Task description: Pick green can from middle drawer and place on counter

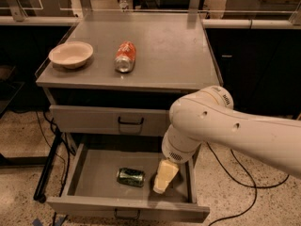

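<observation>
The green can (130, 176) lies on its side on the floor of the open middle drawer (93, 173), near the middle. My gripper (164, 176) hangs down inside the drawer just right of the can, a small gap apart from it, and its pale fingers point downwards. The counter (164, 46) is the flat grey top of the cabinet above.
On the counter a cream bowl (71, 54) sits at the left and an orange-red can (125, 56) lies on its side beside it. A shut drawer front (129, 121) with a dark handle sits above the open drawer. Black cables (235, 173) lie on the floor to the right.
</observation>
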Tool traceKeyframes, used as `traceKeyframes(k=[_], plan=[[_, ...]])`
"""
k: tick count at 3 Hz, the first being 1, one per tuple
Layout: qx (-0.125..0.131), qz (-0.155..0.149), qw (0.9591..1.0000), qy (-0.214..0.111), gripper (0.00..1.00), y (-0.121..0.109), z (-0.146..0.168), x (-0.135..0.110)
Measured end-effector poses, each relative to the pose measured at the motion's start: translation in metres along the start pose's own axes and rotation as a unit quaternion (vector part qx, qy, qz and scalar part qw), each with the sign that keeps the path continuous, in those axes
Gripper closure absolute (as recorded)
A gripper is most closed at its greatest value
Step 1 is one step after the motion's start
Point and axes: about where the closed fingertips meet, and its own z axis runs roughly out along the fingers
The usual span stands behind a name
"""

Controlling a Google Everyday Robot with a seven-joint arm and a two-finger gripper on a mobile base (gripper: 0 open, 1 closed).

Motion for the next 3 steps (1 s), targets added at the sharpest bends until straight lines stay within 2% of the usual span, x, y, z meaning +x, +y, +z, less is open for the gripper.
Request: traceKeyframes(k=[1, 2, 3], plan=[[0.000, 0.000, 1.0000, 0.000, 0.00, 0.000, 0.000, 0.000], [-0.009, 0.006, 0.9999, -0.006, 0.00, 0.011, 0.020, -0.001], [-0.021, 0.014, 0.9994, -0.024, 0.00, 0.010, 0.082, -0.022]])
